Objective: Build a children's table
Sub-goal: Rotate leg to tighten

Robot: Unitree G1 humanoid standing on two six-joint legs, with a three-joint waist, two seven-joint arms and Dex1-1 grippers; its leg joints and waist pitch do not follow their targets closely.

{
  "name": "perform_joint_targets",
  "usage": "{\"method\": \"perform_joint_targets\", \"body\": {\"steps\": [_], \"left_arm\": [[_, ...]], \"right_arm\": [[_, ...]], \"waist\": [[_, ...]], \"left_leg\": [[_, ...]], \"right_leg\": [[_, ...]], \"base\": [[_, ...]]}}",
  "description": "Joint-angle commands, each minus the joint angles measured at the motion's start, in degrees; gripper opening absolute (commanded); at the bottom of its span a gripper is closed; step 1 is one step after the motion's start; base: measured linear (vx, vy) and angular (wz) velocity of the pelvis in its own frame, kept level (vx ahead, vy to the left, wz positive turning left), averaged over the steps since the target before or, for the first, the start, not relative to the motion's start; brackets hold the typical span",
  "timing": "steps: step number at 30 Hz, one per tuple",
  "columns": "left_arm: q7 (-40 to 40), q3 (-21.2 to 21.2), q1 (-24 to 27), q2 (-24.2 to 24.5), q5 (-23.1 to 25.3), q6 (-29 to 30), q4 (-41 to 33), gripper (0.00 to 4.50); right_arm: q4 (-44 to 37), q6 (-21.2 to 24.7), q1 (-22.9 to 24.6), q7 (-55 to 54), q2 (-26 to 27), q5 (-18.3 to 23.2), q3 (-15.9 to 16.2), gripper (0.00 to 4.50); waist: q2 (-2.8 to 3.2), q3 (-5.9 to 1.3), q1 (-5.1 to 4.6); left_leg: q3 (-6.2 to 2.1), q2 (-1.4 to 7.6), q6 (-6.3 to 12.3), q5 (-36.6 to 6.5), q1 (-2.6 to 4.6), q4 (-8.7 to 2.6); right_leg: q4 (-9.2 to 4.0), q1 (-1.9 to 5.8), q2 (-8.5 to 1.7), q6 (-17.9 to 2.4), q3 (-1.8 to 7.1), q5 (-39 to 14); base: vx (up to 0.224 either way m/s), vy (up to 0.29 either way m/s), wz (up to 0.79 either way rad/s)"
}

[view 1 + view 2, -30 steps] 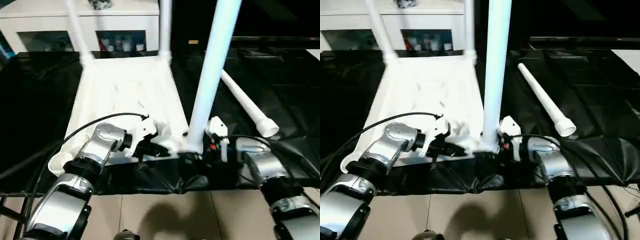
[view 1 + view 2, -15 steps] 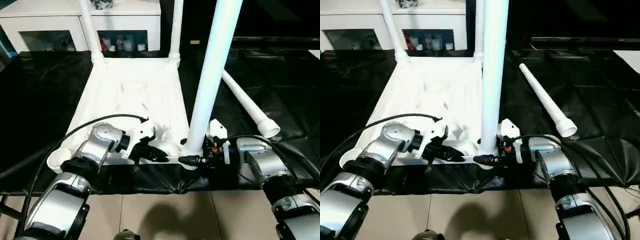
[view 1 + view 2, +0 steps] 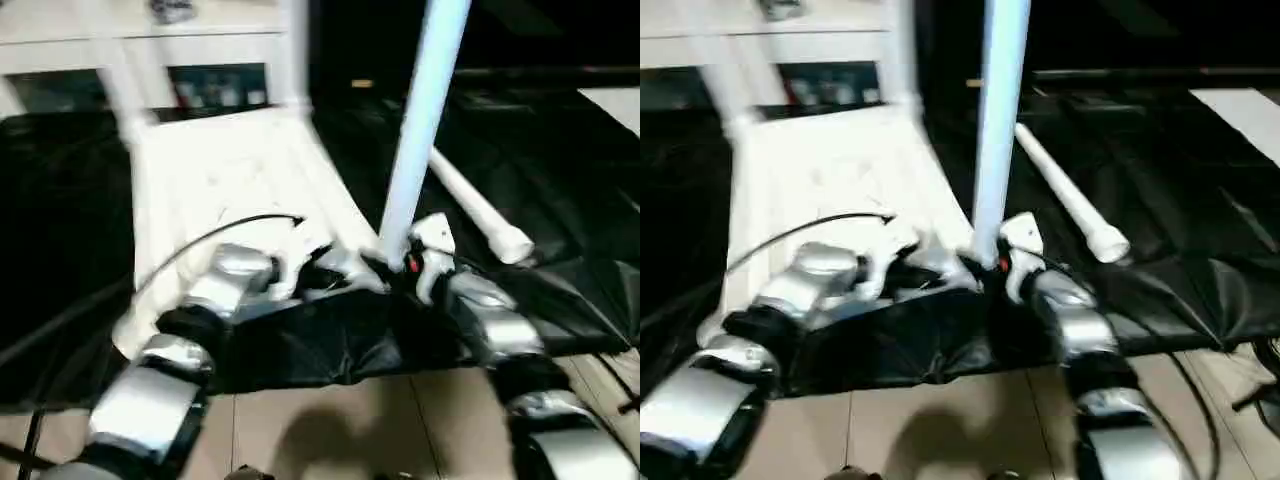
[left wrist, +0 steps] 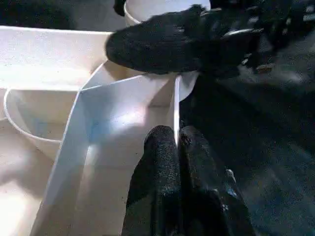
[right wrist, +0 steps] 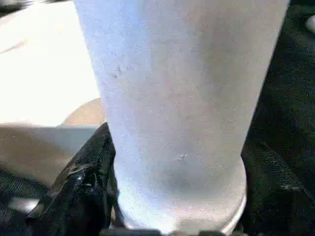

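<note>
Nearest the robot, past the tiled floor, a black sheet (image 3: 560, 150) carries the work. It is likely there to protect the plastic.

The top (image 3: 230, 170) lies on it upside down, ribs and corner sockets facing up so that legs can be pushed in from above.

At the near edge the left end effector (image 4: 175, 133) is pressed together on a thin upright rib of the top, just beside the near right corner. This pinch probably pins the light top so it cannot slide or tip while force goes into that corner.

There the right end effector (image 3: 392, 268) clasps the upright leg (image 3: 415, 130) low down. Its fingers are partly spread round the leg's base, one of them (image 5: 83, 187) lying against the tube. Holding it right at the socket gives control of the end that must seat. The long shaft above stands free and leans slightly, so it appears to be mid-insertion and not yet proven home.

The near left socket (image 3: 128, 328) looks empty.

To the right, a loose leg (image 3: 475, 210) lies flat on the sheet, near the right arm, seemingly waiting its turn for that empty socket.

At the far edge of the top, two legs (image 3: 295, 50) stand in their corners. A white cabinet (image 3: 200, 45) is behind them.
</note>
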Motion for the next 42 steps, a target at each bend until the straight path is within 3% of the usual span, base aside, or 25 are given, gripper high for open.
{"method": "perform_joint_targets", "body": {"steps": [1, 4, 9, 15, 18, 20, 23, 26, 27, 32, 42], "left_arm": [[-1.27, 0.09, -0.69, -4.26, -3.19, -1.94, -2.51, 0.0], [-1.54, 0.08, -0.48, -4.57, -3.14, -1.97, -2.78, 0.0], [-2.44, -0.33, -0.24, -2.66, -2.16, -3.43, -3.02, 0.0], [-8.72, -0.67, 0.56, 0.45, -2.77, -6.68, -3.0, 0.0], [-12.8, -1.27, 0.92, 2.14, -3.01, -7.83, -3.23, 0.0], [-14.53, -1.54, 0.9, 2.93, -2.99, -8.16, -3.07, 0.0], [-19.08, -1.76, 0.78, 4.32, -3.46, -8.9, -2.83, 0.0], [-22.66, -2.1, 0.55, 5.52, -3.53, -9.5, -2.59, 0.0], [-23.27, -2.25, 0.5, 5.8, -3.47, -9.83, -2.56, 0.0], [-28.03, -3.0, 0.3, 6.99, -3.63, -10.28, -2.54, 0.0], [-31.37, -3.45, 0.13, 7.61, -3.18, -10.96, -1.96, 0.0]], "right_arm": [[2.61, -0.16, -0.5, -1.9, 2.63, -1.61, 2.18, 3.33], [2.89, -0.62, -0.63, -0.92, 3.66, -0.61, 1.47, 3.57], [2.32, -2.92, -0.79, 2.81, 2.11, -0.84, 2.13, 4.13], [-0.16, -3.35, -0.06, 14.31, -2.45, 0.84, 2.97, 4.21], [-2.28, -4.04, 1.19, 23.52, -5.35, 0.44, 5.66, 4.21], [-2.7, -5.19, 1.61, 27.08, -6.74, -0.17, 7.0, 4.21], [-4.67, -3.56, 2.83, 37.48, -9.41, 1.04, 9.28, 4.21], [-6.66, -1.3, 3.68, 45.88, -11.7, 2.12, 11.3, 4.21], [-7.06, -0.61, 3.74, 47.56, -12.21, 2.36, 11.69, 3.96], [-7.37, 1.93, 3.02, 53.37, -13.73, 2.68, 13.08, 3.72], [-9.56, 4.24, 3.59, 57.02, -14.73, 2.45, 14.43, 3.07]], "waist": [[-0.74, -4.2, 0.4], [-0.64, -4.19, 0.48], [-0.63, -4.12, 0.52], [-0.54, -4.18, 1.02], [-0.45, -4.23, 1.69], [-0.48, -4.26, 2.05], [-0.55, -4.12, 2.37], [-0.48, -4.23, 2.95], [-0.45, -4.15, 3.12], [-0.33, -4.18, 3.68], [-0.28, -4.35, 4.41]], "left_leg": [[-1.16, 1.83, 3.66, -11.51, 0.31, -3.31], [-1.07, 2.01, 4.95, -11.24, 0.49, -3.32], [-1.11, 2.08, 4.98, -12.47, 0.44, -3.38], [-0.97, 2.28, 6.04, -11.36, 0.32, -3.24], [-0.88, 2.44, 6.97, -10.88, 0.36, -3.11], [-0.91, 2.55, 6.65, -10.78, 0.41, -3.12], [-0.82, 2.5, 6.37, -12.51, 0.64, -3.09], [-0.98, 2.75, 6.71, -11.99, 0.62, -3.17], [-0.97, 2.83, 6.58, -12.42, 0.74, -3.2], [-1.04, 2.96, 5.08, -13.54, 0.94, -3.32], [-1.08, 2.98, 4.83, -12.06, 0.79, -3.21]], "right_leg": [[-4.0, 3.13, -3.79, -12.34, 2.7, -15.17], [-3.88, 3.05, -3.62, -13.1, 2.69, -13.37], [-3.96, 3.21, -3.77, -12.93, 2.65, -14.68], [-3.62, 3.35, -3.63, -13.59, 2.61, -12.7], [-3.41, 3.25, -3.58, -13.99, 2.6, -11.31], [-3.25, 3.17, -3.69, -14.22, 2.65, -11.06], [-3.61, 3.03, -3.69, -14.04, 2.65, -13.37], [-3.37, 3.09, -3.69, -14.11, 2.72, -12.47], [-3.43, 2.89, -3.7, -14.25, 2.75, -12.76], [-3.46, 2.82, -3.87, -14.37, 2.83, -13.83], [-3.18, 2.81, -4.01, -14.26, 2.84, -12.22]], "base": [[0.0, 0.0, 0.0], [0.0, 0.0, 0.0], [0.0, 0.0, 0.0], [0.0, 0.0, 0.0], [0.0, 0.0, 0.0], [0.0, 0.0, 0.0], [0.0, 0.0, 0.0], [0.0, 0.0, 0.0], [0.0, 0.0, 0.0], [0.0, 0.0, 0.0], [0.0, 0.0, 0.0]]}}
